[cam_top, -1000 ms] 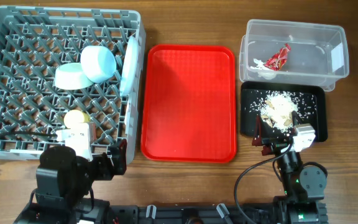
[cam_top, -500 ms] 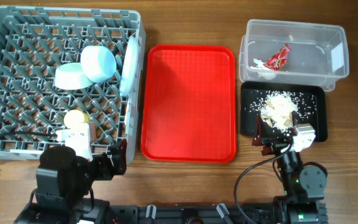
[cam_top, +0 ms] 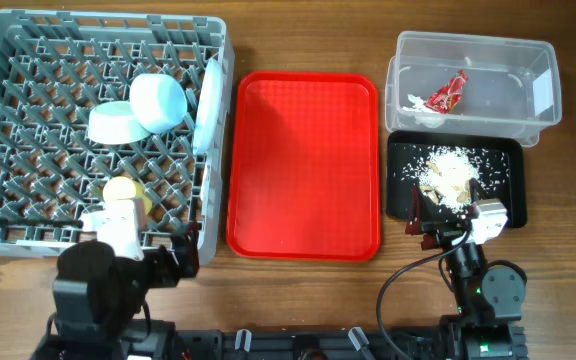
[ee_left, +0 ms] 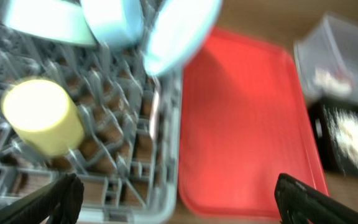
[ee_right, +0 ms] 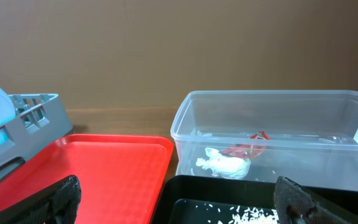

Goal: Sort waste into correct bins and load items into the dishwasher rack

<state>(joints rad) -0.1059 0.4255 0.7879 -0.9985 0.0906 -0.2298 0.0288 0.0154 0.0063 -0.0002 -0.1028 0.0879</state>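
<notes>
My left arm has just eased back from the rack's near right corner; nothing else has moved. The left claw gapes empty, and so does the right claw at the black tray's near edge. The red tray is bare. Wrapper and napkin lie in the tub, rice in the black tray. I judge the job about finished. The plate stands on edge along the rack's right wall, long axis running away from me.

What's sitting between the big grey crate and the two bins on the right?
A flat red tray, with nothing on it, lies between the grey rack and the clear tub and black tray; the overhead view shows it plainly.
</notes>
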